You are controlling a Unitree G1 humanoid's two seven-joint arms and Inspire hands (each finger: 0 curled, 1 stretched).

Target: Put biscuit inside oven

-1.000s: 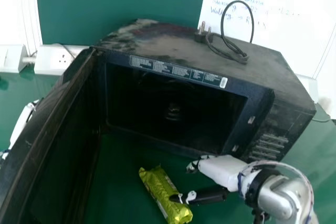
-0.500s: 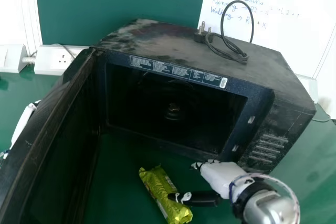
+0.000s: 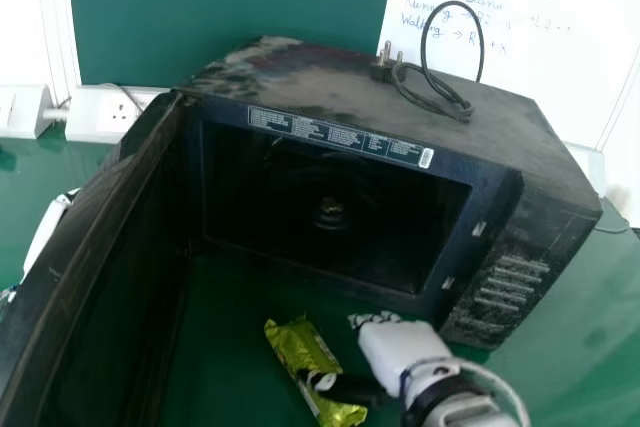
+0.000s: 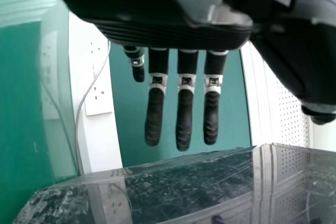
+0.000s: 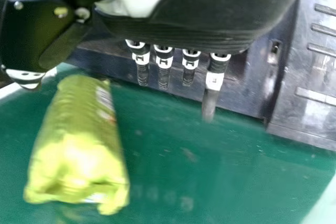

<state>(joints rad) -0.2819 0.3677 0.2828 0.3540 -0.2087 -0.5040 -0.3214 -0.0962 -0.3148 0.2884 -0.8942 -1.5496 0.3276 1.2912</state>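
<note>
One biscuit packet (image 3: 303,346), probably light, slick and fragile, suits gentle mid-length grasping; the right hand (image 5: 210,17) and left hand (image 4: 157,22) are released, fingers straight.

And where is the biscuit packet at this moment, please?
The biscuit packet is at the head view's bottom middle, on the green table before the open oven, beside the right hand.

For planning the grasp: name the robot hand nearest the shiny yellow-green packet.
The white-and-black right robot hand: in the head view its black thumb overlaps the packet. The left robot hand is beyond the black oven's open door.
</note>
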